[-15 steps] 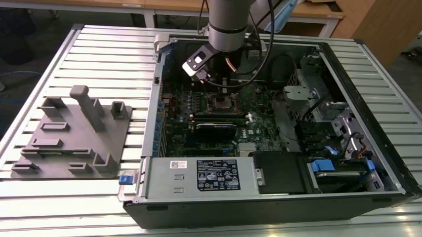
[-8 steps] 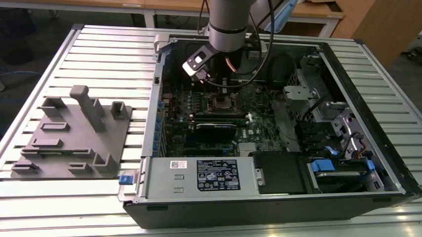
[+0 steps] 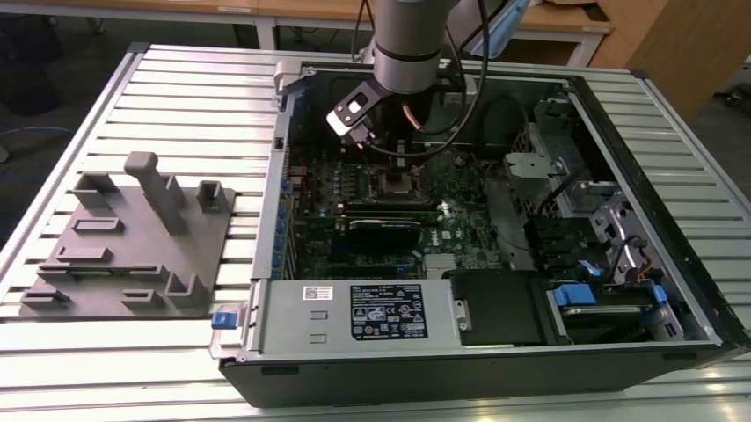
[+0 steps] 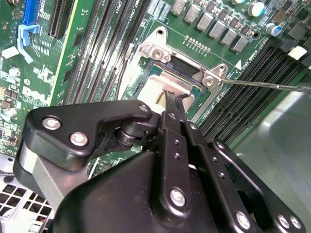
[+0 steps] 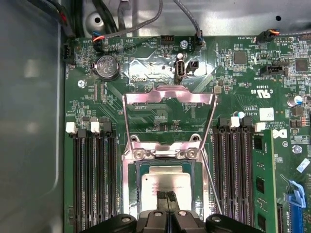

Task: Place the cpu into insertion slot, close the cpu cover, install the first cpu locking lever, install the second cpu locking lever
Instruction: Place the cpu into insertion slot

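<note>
Currently my end effector [image 5: 166, 196] is pinched fully closed, holding nothing, its tips at the top of the cpu [image 5: 154, 187], which lies flat in the insertion slot [image 5: 130, 194], the cpu cover [image 5: 169, 94] standing raised open.

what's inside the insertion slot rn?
The cpu lies in the insertion slot, silver top up. The cpu cover stands open. The gripper, jaws shut, hides part of the cpu's top. The slot's contacts are covered by the cpu.
</note>
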`<state>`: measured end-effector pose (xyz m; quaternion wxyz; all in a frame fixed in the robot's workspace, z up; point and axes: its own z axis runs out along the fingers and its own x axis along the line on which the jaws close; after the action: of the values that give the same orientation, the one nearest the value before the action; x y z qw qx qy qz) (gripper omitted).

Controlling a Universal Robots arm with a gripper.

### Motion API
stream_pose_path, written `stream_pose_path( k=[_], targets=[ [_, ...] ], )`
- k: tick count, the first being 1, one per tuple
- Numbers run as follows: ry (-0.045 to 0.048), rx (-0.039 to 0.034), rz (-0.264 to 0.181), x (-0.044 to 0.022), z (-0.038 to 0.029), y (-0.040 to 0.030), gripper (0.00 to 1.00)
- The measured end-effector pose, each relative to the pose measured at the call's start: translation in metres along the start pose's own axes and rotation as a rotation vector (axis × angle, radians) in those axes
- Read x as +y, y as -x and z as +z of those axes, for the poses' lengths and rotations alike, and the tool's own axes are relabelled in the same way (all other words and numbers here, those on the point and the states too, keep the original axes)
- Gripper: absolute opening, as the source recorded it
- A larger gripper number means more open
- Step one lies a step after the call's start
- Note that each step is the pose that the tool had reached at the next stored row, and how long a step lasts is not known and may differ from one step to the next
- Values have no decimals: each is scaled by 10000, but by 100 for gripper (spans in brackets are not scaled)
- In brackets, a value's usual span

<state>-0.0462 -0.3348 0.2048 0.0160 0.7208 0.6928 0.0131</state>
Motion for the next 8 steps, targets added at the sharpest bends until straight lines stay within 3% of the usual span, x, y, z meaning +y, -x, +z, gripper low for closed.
stream_pose_path(
  k=[8],
  targets=[
    [-1, -2, 0, -2, 47, 0, 10]
  ],
)
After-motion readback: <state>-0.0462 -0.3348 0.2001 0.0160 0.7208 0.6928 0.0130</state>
